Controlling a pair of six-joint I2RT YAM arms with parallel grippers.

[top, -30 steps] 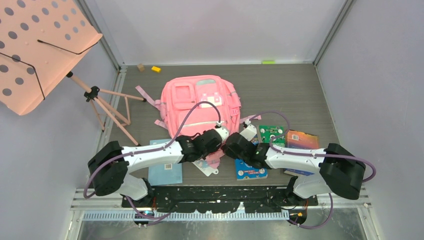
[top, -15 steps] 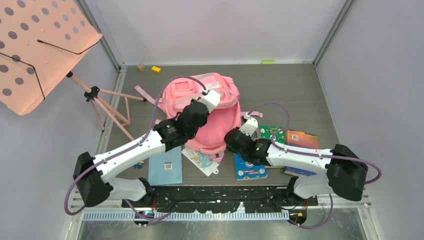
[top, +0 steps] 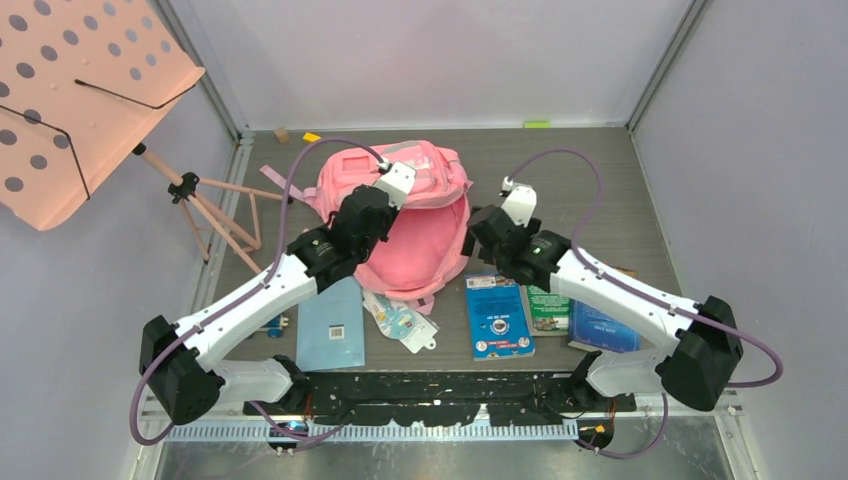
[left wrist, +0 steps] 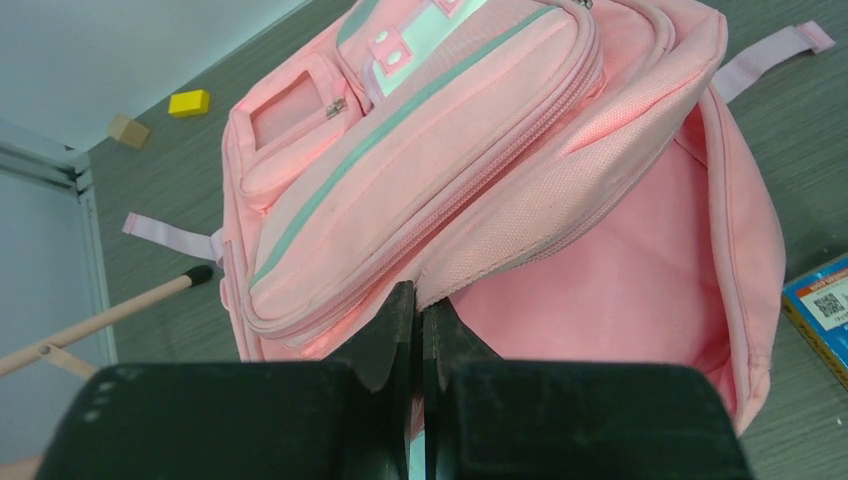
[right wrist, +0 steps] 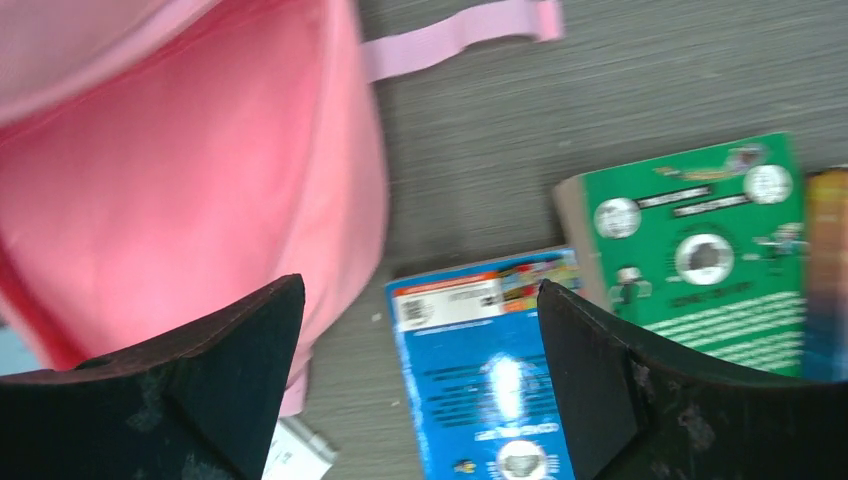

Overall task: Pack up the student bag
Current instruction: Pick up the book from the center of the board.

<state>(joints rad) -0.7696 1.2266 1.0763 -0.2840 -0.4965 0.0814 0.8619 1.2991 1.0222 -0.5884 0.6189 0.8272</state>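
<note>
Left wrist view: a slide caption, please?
Shut left gripper pinches the front panel's edge on the open student bag.

Pale lilac-grey walls (top: 420, 60) are enclosing the dark grey, wood-grained table (top: 590, 165) on three sides, rising beyond and to either side of the left pincer (left wrist: 420, 300) and the right pincer (right wrist: 420, 290). Two aluminium posts (top: 205, 75) are framing the far corners. Well to the left of the left pincer, a salmon-pink perforated music stand (top: 80, 90) is standing on thin tripod legs (top: 215, 215). Even, diffuse light is falling across the surface, casting only soft shadows.
</note>
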